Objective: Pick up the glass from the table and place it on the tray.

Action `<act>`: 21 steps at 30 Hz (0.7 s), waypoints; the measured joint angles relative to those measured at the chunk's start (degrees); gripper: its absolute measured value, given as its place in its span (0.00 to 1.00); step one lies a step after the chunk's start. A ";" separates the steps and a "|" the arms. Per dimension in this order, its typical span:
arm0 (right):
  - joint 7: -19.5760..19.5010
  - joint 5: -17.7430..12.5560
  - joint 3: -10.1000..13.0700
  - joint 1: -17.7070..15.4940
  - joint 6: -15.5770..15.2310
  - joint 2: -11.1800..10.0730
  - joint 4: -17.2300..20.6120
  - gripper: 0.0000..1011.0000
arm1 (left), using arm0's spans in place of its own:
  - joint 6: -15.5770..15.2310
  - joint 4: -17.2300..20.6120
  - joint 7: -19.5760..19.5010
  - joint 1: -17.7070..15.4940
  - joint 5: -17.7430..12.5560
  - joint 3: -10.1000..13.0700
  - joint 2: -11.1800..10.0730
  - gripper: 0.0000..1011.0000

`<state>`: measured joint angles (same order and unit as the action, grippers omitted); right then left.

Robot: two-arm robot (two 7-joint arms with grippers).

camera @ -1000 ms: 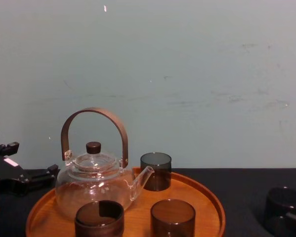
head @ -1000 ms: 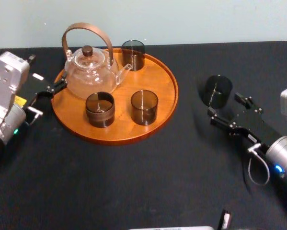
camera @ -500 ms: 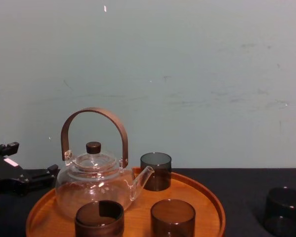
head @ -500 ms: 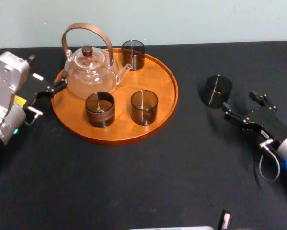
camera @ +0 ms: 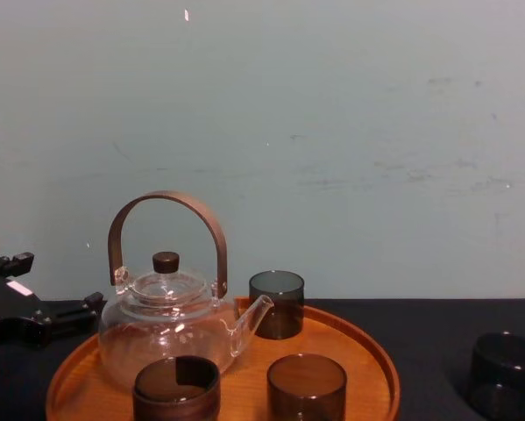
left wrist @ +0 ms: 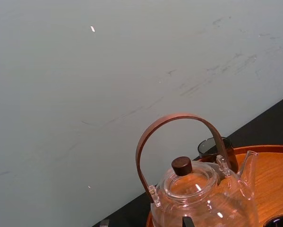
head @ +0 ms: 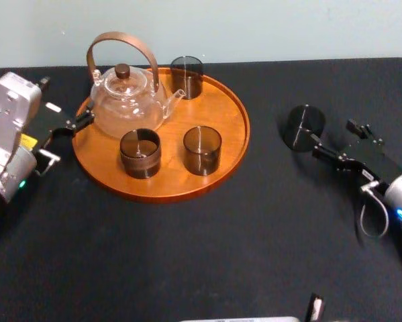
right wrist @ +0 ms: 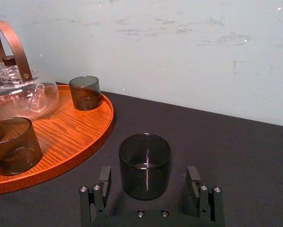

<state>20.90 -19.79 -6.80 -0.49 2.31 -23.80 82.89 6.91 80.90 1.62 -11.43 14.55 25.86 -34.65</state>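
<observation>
Glass: a dark tumbler (head: 305, 126), upright on the surface (head: 187, 255), between the tray (head: 231, 144) and the right edge, toward the back edge.
Right gripper: (head: 333, 139) low, just beside the glass on its right-edge side; fingers spread wide, in line with its walls, touching nothing.
Left gripper: (head: 65, 102) parked by the left edge, beside the tray; fingers apart, empty.
Handling: probably light, stiff, slick and breakable; a level, gentle squeeze across the mid-wall looks safest.
Room: bare surface lies between glass and tray, whose raised rim needs clearing. The tray's right side is free; the teapot (head: 127, 100) and three glasses (head: 202, 149) hold the rest.
</observation>
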 joint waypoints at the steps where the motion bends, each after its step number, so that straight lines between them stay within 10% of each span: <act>1: 0.15 0.11 -0.42 0.75 -0.25 0.02 -0.67 0.99 | 0.00 0.00 0.00 0.00 0.00 0.00 0.00 0.99; 21: 0.99 1.61 -4.02 6.77 -1.46 0.89 -6.67 0.99 | 0.00 0.00 0.00 0.00 0.00 0.00 0.00 0.99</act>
<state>21.89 -18.18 -10.82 6.28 0.85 -22.91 76.23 6.91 80.90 1.62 -11.43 14.55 25.86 -34.65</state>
